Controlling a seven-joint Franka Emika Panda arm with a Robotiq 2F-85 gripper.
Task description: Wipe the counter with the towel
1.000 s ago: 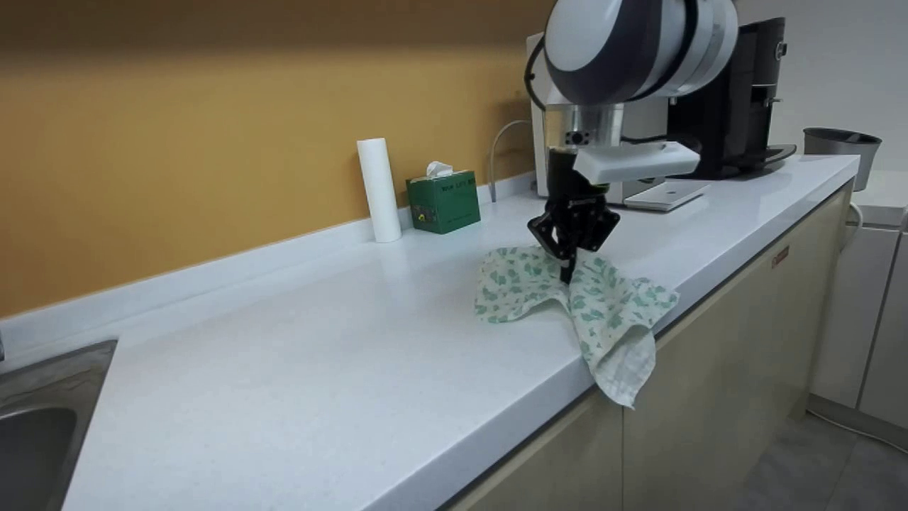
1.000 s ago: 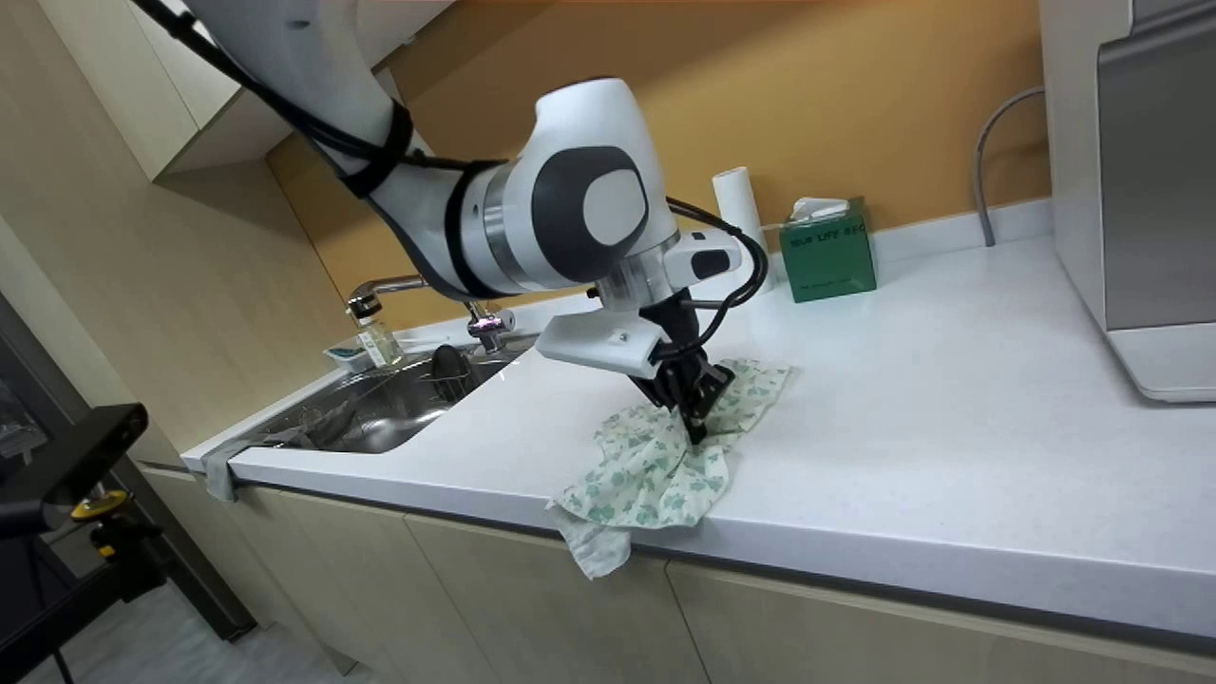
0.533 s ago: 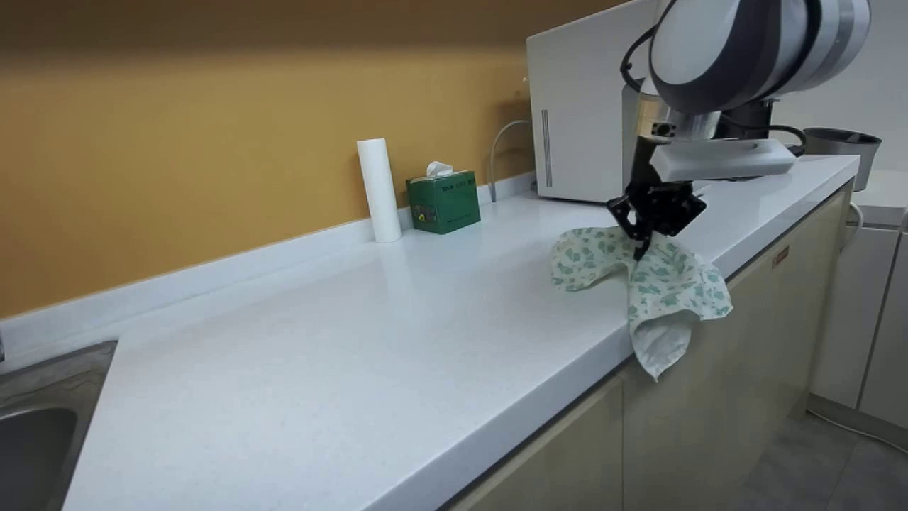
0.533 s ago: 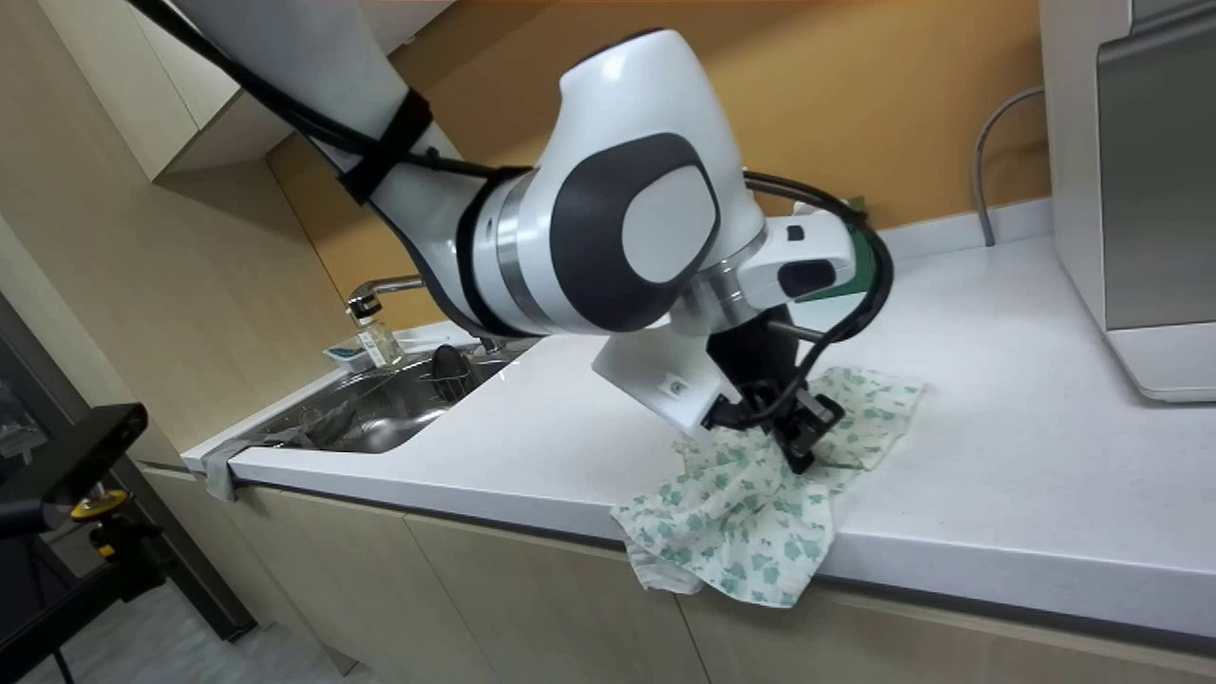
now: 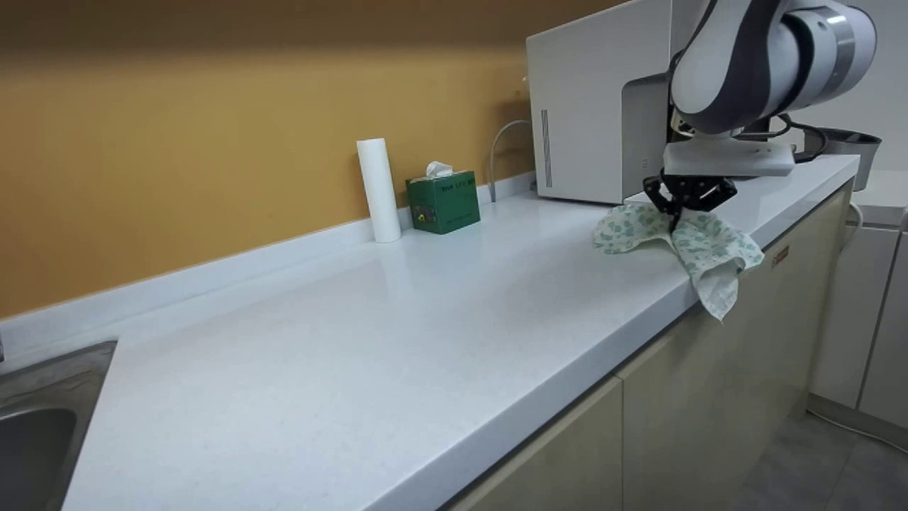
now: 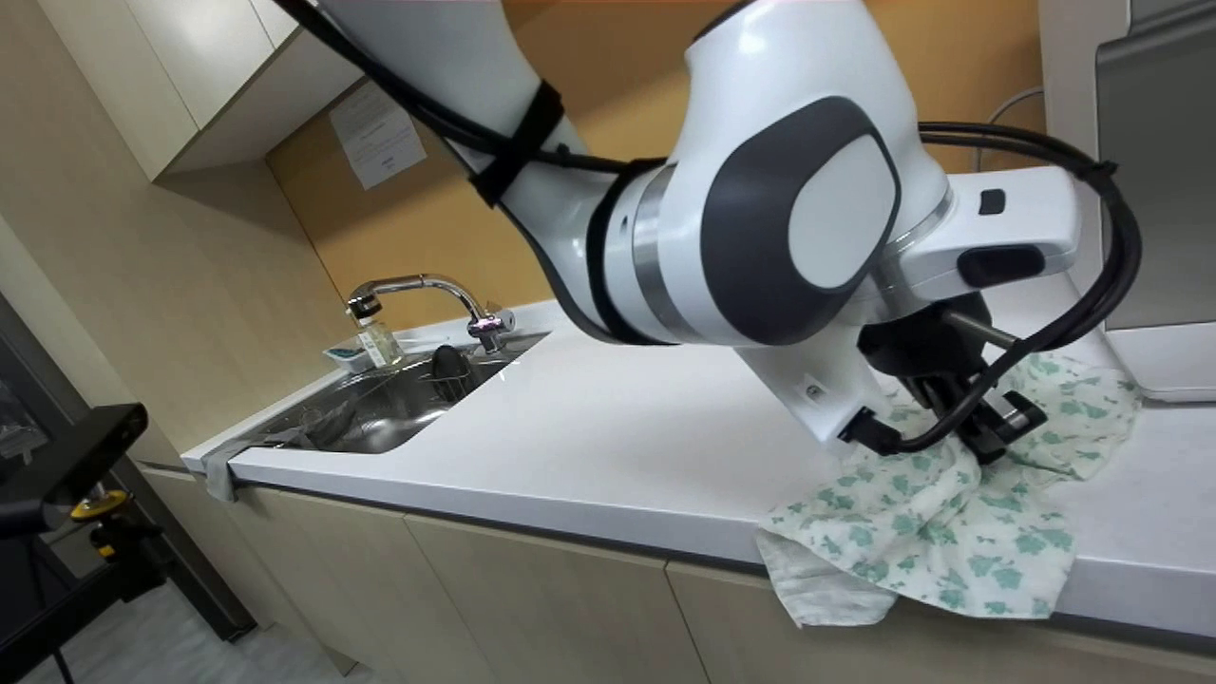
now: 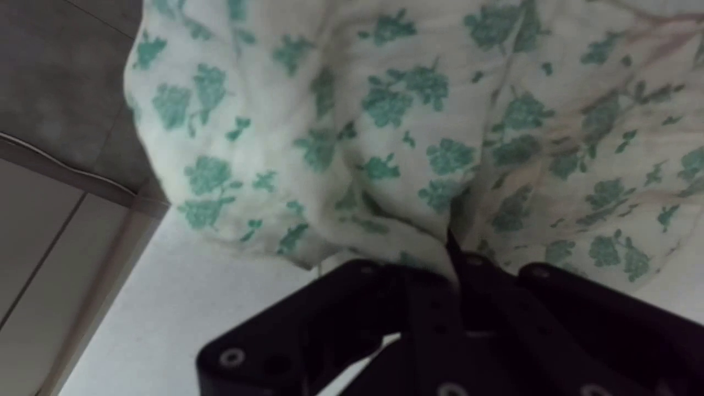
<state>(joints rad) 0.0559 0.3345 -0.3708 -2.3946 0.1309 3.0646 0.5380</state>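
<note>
The towel [image 5: 716, 245] is white with a green leaf print. It lies bunched on the white counter [image 5: 319, 369], and one corner hangs over the front edge. It also shows in an exterior view [image 6: 959, 546], with part of it spread beside the white appliance. My black gripper [image 5: 675, 218] points down, low over the counter, with its fingers closed on a fold of the towel. In the wrist view the fingers [image 7: 452, 247] pinch that fold, and the printed cloth [image 7: 385, 104] spreads out beyond them. The fingertips are partly hidden by cloth.
A white appliance [image 5: 589, 121] stands at the back, close to the towel [image 6: 1092, 408]. A paper roll [image 5: 380, 191] and a green tissue box [image 5: 444, 203] stand along the wall. A sink [image 6: 389, 439] with a faucet [image 6: 427, 282] is at the far end. A bin [image 5: 848, 145] stands past the counter.
My gripper has dragged the towel along the counter, away from the sink and towards the white appliance. The towel's corner still hangs over the front edge. The grip has stayed shut.
</note>
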